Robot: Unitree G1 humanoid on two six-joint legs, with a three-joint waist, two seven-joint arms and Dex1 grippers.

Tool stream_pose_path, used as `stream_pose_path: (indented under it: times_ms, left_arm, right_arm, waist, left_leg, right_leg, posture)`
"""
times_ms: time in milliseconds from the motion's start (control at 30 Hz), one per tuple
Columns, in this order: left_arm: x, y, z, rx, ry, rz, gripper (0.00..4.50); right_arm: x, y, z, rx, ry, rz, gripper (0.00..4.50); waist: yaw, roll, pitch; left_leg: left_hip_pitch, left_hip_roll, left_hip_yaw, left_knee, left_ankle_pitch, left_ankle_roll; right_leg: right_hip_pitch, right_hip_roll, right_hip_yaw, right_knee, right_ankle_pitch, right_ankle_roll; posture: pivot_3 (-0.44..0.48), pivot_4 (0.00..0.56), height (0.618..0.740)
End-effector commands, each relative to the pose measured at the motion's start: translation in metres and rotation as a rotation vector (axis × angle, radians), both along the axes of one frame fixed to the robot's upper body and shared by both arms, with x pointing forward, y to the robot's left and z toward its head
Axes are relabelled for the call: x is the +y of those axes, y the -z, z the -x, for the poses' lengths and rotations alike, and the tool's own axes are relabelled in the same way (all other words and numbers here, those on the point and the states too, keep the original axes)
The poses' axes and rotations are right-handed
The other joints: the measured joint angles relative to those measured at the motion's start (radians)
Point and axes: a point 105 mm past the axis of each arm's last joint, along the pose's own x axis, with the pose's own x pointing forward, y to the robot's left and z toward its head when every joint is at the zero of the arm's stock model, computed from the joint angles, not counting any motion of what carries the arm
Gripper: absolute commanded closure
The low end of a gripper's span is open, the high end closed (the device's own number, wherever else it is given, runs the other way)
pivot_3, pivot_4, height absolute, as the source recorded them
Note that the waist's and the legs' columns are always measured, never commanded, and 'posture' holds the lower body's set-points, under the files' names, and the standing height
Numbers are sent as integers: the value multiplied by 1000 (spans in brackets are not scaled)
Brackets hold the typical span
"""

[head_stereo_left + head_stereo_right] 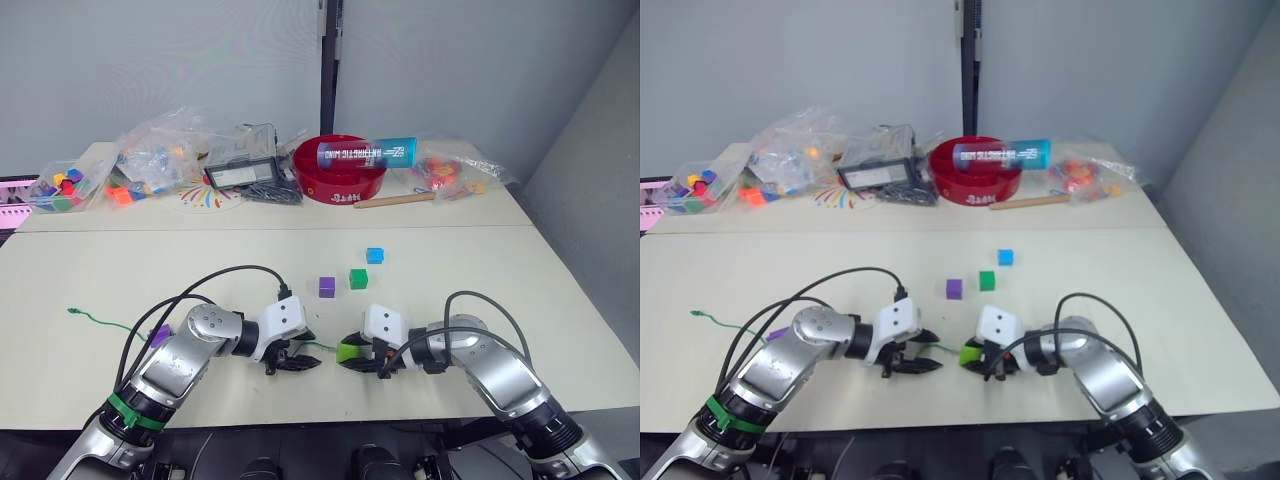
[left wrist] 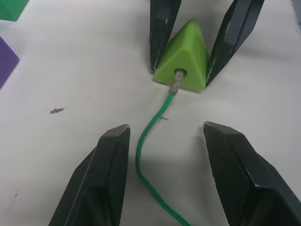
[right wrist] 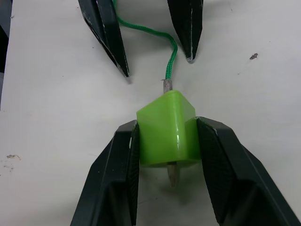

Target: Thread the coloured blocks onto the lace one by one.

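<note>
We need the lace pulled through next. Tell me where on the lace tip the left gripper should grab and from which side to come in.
Grip the stiff pale tip where it pokes out of the lime green block on the side facing the right wrist. The right gripper clamps the block's flanks, so that stub is probably best reached from above. The left gripper hangs open over the lace on the entry side.

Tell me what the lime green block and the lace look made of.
Lime green block: likely hard moulded plastic, smooth and glossy, with light glints along its rounded edges. Lace: looks like braided green cord, its woven texture plain to see; its pale stiff tip, poking out of the block, may be wrapped or glued fibre.
</note>
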Motion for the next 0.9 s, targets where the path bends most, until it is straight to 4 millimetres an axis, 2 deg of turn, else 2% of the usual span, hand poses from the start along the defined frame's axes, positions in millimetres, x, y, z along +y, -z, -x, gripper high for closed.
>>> stream_pose_path:
  times_ms: [33,300,333,533,767,900]
  left_arm:
    - [-2,-10,2,-30,32,26,1866]
    - [-4,-12,-3,-47,47,47,4358]
    - [-4,-12,-3,-49,53,46,4492]
    - [-9,-11,0,-59,103,44,4500]
    - [-28,-8,7,-57,183,41,4500]
    - [-38,-4,-1,-86,167,29,4500]
  right_arm:
    - [-7,6,-5,-4,43,31,3184]
    - [-6,6,0,-10,9,55,3184]
    - [-6,6,0,-12,8,59,3184]
    - [-4,4,-1,-19,-3,74,3184]
    - [-1,4,-1,-21,-14,87,3184]
    - [2,4,-1,-23,-25,95,3184]
  waist:
    - [0,0,0]
    - [0,0,0]
    - [1,0,0]
    - [1,0,0]
    - [0,0,0]
    - [1,0,0]
  left_leg:
    - [0,0,0,0,0,0]
    - [0,0,0,0,0,0]
    - [0,0,0,0,0,0]
    - [0,0,0,0,0,0]
    - [0,0,0,0,0,0]
    - [0,0,0,0,0,0]
  right_leg:
    - [0,0,0,0,0,0]
    - [0,0,0,0,0,0]
    - [0,0,0,0,0,0]
    - [0,0,0,0,0,0]
    - [0,0,0,0,0,0]
    - [1,0,0,0,0,0]
  posture:
    - [0,150,740]
    - [0,150,740]
    - [0,150,740]
    - [0,150,740]
    - [0,150,740]
    - [0,150,740]
